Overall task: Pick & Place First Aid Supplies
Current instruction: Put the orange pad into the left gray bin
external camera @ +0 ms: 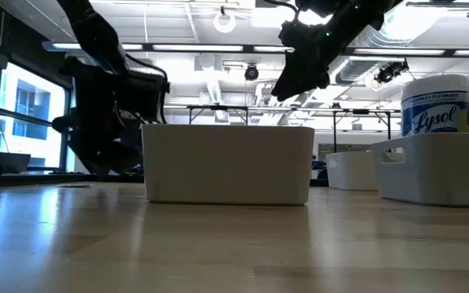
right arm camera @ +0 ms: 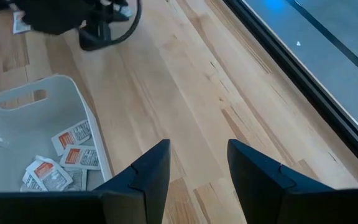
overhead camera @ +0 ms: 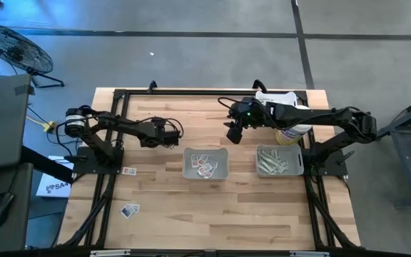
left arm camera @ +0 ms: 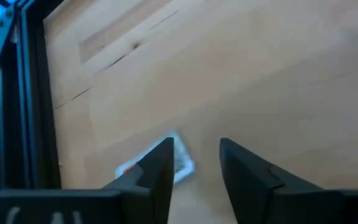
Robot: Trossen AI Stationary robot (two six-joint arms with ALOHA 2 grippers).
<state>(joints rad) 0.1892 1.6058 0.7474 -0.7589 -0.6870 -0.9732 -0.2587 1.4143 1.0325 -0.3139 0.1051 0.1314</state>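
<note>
Packets are sorted here into two grey trays: squarish white packets [overhead camera: 205, 165] lie in the middle tray [overhead camera: 188, 173], and long pale strips [overhead camera: 272, 161] lie in the right tray [overhead camera: 301, 170], beside a white round-lidded bottle [overhead camera: 292, 133]. The left gripper [overhead camera: 168, 133] hovers above bare wood near the middle tray's far-left corner, and in its wrist view the fingers [left arm camera: 160, 163] stand apart with one white packet [left arm camera: 180, 163] showing by the left finger, partly hidden behind it; I cannot tell whether that packet is touching a finger, resting on the table or falling. If this is a release, it looks misplaced, since the gripper seems short of the tray wall. The sound move would be to recover this packet: centre the jaws over it, come down until the tips meet the wood, close on its short width, lift clear of the wall, and let go only once over the tray's interior. Two more white packets [overhead camera: 129, 210] and another single packet [overhead camera: 128, 170] wait on the table's left side, well apart from the trays. The right gripper [overhead camera: 233, 133] hangs above the table just beyond the middle tray, its jaws spread and holding nothing, so the left arm should keep its path clear of it.
</note>
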